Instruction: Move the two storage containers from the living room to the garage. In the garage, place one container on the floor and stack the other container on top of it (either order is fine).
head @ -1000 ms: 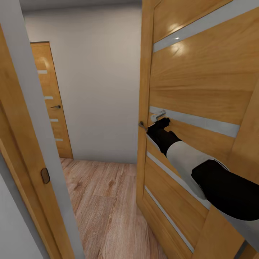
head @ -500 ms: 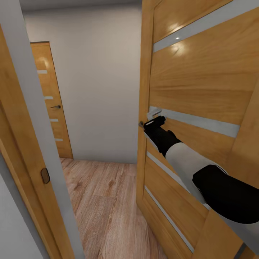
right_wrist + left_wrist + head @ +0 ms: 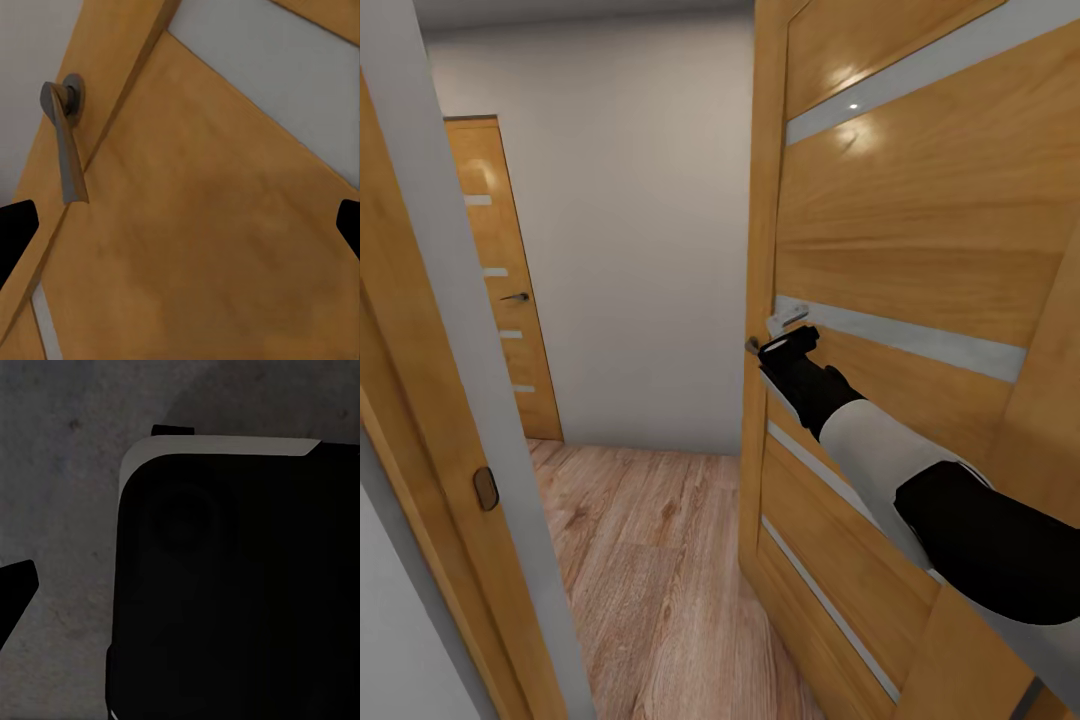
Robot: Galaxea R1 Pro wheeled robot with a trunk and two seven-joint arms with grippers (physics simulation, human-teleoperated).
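The right gripper (image 3: 792, 345) sits against the door (image 3: 920, 250), its finger spread too small to judge from the head. In its wrist view only 2 fingertips (image 3: 15, 232) show, the rest cropped. The left wrist view is mostly blocked by a dark housing (image 3: 240, 585).

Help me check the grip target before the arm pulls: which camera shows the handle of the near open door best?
The right wrist view: the grey lever handle appears large and unobstructed against the wooden door, between the open fingertips. In the head view the handle is small, just left of the right gripper. The left wrist view shows dark robot body over grey floor.
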